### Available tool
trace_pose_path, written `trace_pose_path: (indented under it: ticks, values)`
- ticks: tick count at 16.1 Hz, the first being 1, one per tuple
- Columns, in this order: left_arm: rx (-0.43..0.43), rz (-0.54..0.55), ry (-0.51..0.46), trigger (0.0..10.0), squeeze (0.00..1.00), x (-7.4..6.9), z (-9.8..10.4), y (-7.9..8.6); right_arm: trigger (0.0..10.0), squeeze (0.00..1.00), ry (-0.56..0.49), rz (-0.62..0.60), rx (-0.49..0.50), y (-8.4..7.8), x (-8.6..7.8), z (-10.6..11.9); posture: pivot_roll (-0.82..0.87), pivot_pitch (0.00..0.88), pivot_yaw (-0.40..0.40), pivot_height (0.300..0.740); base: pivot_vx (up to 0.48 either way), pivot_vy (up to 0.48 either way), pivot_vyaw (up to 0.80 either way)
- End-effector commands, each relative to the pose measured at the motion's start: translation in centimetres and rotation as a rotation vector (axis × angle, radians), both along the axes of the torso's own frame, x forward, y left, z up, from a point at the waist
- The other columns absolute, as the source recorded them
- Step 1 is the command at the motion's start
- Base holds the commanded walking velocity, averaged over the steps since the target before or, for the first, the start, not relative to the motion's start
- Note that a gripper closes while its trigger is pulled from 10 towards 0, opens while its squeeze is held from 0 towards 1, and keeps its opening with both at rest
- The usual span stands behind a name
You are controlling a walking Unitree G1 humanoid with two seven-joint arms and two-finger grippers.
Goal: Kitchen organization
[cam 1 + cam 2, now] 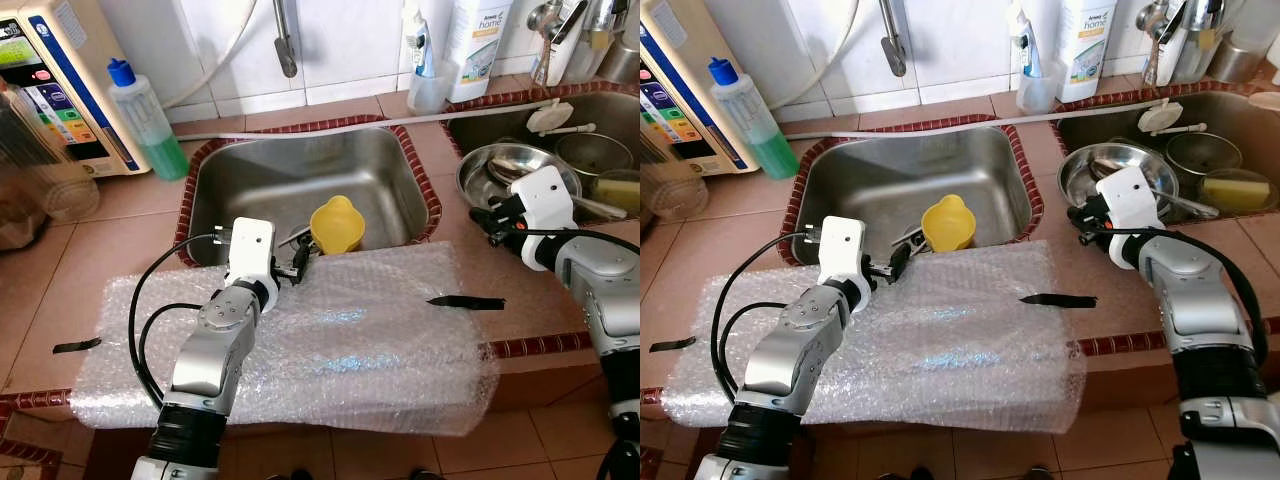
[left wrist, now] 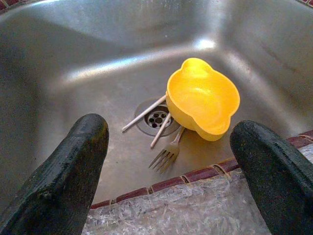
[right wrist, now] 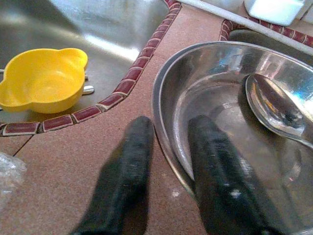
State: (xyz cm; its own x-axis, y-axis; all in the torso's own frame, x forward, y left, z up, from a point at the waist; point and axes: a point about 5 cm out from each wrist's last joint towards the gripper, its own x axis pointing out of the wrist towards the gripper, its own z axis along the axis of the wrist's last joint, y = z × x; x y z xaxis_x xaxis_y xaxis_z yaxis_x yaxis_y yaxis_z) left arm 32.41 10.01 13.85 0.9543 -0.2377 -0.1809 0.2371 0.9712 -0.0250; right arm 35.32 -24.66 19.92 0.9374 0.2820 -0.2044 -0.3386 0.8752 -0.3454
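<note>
Yellow bowl (image 2: 202, 98) covers fork (image 2: 166, 154) handle and ends of two sticks (image 2: 144, 113) over drain. Steel bowl (image 3: 205, 88) cut off by frame edge; spoon (image 3: 274, 105) handle too. Bottle labels (image 1: 478, 50) too small to read.

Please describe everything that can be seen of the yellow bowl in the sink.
The yellow bowl looks like plastic, with a wavy rim and small ear-like handles. It is empty, upright but slightly tilted, and lies on the bottom of the steel sink, next to the drain. It rests on a fork and two thin sticks. The open left gripper is apart from it.
</note>
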Motion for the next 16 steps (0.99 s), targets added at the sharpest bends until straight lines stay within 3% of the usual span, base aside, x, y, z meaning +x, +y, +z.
trace_pose_path:
  ticks: [1, 10, 16]
  values:
    - [0.020, 0.038, 0.035, 10.0, 0.00, -0.3, -0.7, 1.0, 0.0, 0.00, 0.019, 0.009, -0.012, 0.0, 0.1, -0.2, -0.32, 0.182, 0.139, 0.740, 0.000, 0.000, 0.00]
    - [0.034, 0.047, 0.043, 10.0, 0.00, -0.4, -0.9, 1.3, 0.0, 0.00, 0.024, 0.020, -0.001, 0.3, 0.2, -0.5, -0.31, 0.186, 0.140, 0.740, 0.000, 0.000, 0.00]
    - [0.042, 0.057, 0.039, 10.0, 0.00, -0.3, -0.8, 1.5, 0.0, 0.00, 0.022, 0.077, 0.018, 1.9, 0.6, -0.6, -0.31, 0.182, 0.135, 0.740, 0.000, 0.000, 0.00]
